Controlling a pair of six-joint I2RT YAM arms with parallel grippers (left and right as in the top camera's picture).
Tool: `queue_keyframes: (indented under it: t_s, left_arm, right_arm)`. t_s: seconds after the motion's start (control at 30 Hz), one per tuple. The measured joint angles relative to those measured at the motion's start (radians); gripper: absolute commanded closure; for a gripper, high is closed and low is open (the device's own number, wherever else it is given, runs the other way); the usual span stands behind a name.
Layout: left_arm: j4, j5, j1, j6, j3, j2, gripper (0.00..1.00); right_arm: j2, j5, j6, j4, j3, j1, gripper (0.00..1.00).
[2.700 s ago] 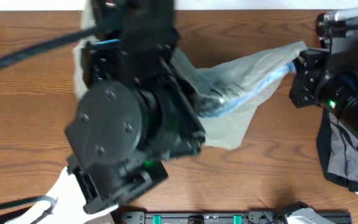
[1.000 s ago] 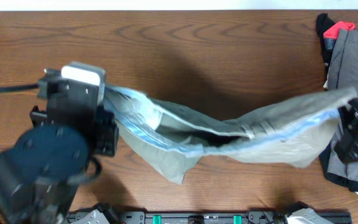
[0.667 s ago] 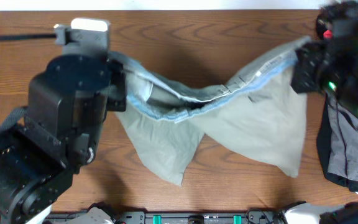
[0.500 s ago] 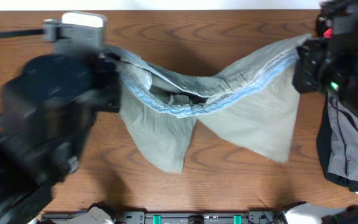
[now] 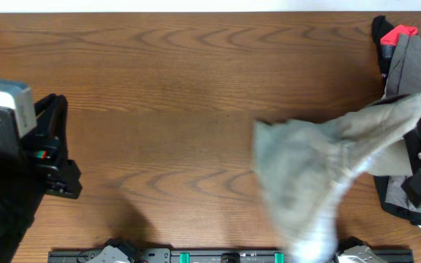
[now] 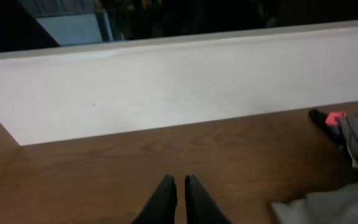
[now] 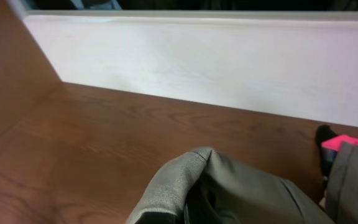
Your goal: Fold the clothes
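The clothes, khaki shorts (image 5: 309, 172), hang bunched and blurred over the right half of the table. One end is bunched up at my right gripper (image 5: 418, 142). In the right wrist view the shorts (image 7: 229, 180) drape over the jaws and hide the fingers, which are shut on the cloth. My left gripper (image 6: 180, 182) is shut with nothing between its fingers, above bare wood at the far left. A corner of the shorts (image 6: 328, 208) shows at the lower right of the left wrist view.
A darker grey garment (image 5: 415, 62) lies on a black and red cloth (image 5: 395, 33) at the table's right edge. A white wall (image 6: 179, 87) runs along the far side. The left arm's body (image 5: 13, 153) fills the left edge.
The left gripper no longer holds the shorts and has pulled back to the far left. The shorts, earlier stretched between both grippers, have swung right and hang from the right gripper alone.
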Motion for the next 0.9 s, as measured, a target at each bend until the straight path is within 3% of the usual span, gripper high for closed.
queue_keyframes:
  t_s: [0.1, 0.27, 0.5, 0.9]
  left_arm:
    - [-0.031, 0.040, 0.000, -0.001, 0.002, 0.023, 0.83]
    - [-0.082, 0.123, 0.000, -0.003, 0.001, 0.108, 0.83]
    - [-0.013, 0.188, 0.000, -0.002, -0.013, 0.185, 0.62]
    - [-0.043, 0.387, 0.000, 0.011, -0.013, 0.204, 0.60]
  right_arm:
    - [0.006, -0.010, -0.003, 0.007, 0.000, 0.000, 0.99]
    - [0.034, -0.011, -0.003, 0.052, 0.000, 0.000, 0.99]
    - [0.117, 0.021, 0.007, 0.212, 0.000, 0.000, 0.99]
    - [0.365, 0.141, 0.149, 0.515, -0.015, 0.000, 0.99]
